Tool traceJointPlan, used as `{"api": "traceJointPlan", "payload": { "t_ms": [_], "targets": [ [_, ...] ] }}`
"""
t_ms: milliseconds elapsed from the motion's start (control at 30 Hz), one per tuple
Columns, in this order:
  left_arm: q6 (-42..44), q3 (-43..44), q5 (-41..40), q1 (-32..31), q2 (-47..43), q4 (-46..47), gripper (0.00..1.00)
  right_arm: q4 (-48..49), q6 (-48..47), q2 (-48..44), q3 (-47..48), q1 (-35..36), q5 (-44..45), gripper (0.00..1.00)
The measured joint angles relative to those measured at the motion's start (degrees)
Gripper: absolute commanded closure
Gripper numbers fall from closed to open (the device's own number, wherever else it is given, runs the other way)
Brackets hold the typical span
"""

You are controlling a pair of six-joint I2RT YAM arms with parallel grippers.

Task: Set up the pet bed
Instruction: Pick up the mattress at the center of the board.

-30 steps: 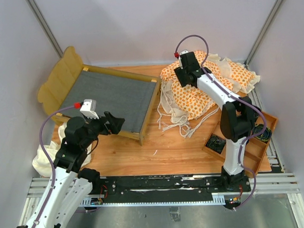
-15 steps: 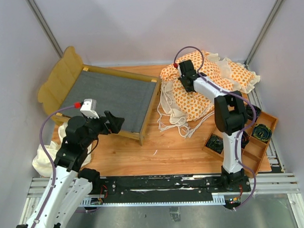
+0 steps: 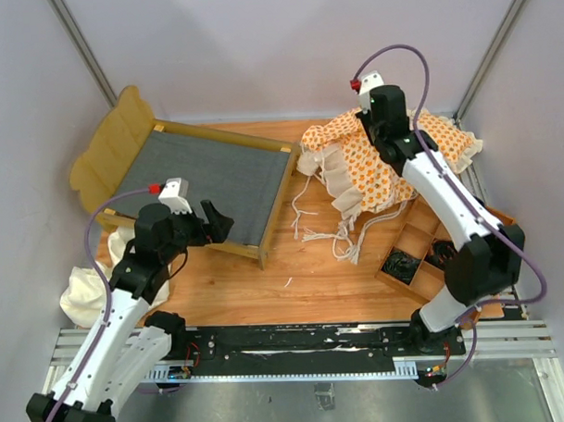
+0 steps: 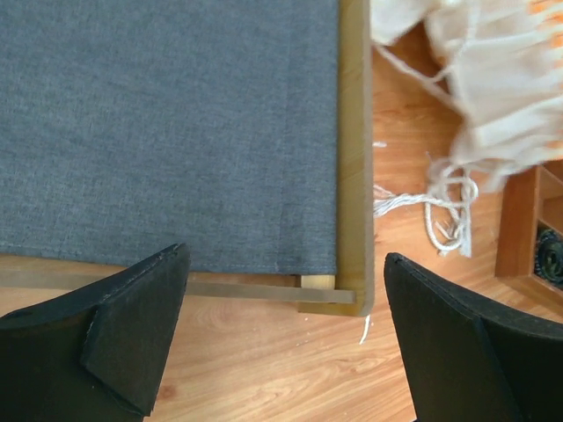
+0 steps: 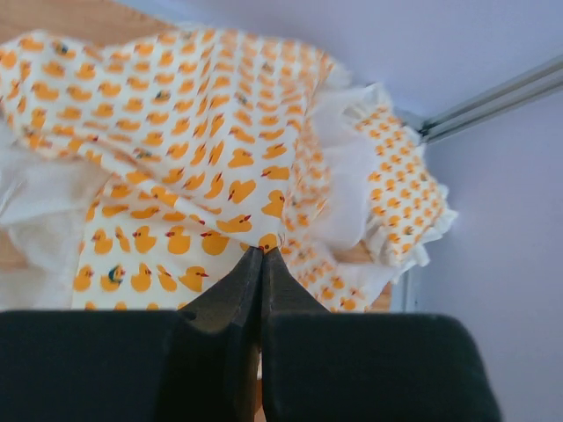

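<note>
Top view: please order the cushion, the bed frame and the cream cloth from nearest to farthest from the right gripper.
1. The cushion: at the far right, pinched in the shut right gripper.
2. The bed frame: left of the cushion, on the far left part of the table.
3. The cream cloth: at the near left corner, beside the left arm.

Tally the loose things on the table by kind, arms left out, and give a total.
bed frame: 1
duck-print cushion and pillow: 2
cream cloth: 1
wooden tray: 1
Total: 5
</note>
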Motion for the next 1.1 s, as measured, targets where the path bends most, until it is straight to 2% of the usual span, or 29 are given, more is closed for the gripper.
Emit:
{"api": "traceJointPlan", "payload": {
  "t_ms": [133, 333, 667, 867, 1100],
  "targets": [
    [-0.2, 3.1, -0.5, 0.0, 6.8, -1.1, 0.08, -0.5, -0.9, -8.1, 0.0, 1.0, 2.4, 1.00],
    [-0.8, 13.2, 1.6, -0.5, 17.8, 0.4, 0.14, -3.5, -1.0, -16.6, 3.0, 1.8, 4.7, 1.00],
    [1.4, 27.1, -1.1, -10.9, 39.4, 5.3, 0.21, -6.9, -0.1, -29.9, 4.8, 2.0, 9.3, 1.00],
    [2.9, 33.5, -3.6, -12.4, 51.6, 7.3, 0.24, -8.5, 0.5, -37.0, 4.7, 2.0, 11.0, 1.00],
    [4.5, 38.8, -3.7, -13.9, 61.0, 8.9, 0.28, -13.4, 3.1, -42.4, 2.9, 2.0, 13.0, 1.00]
  ]
}}
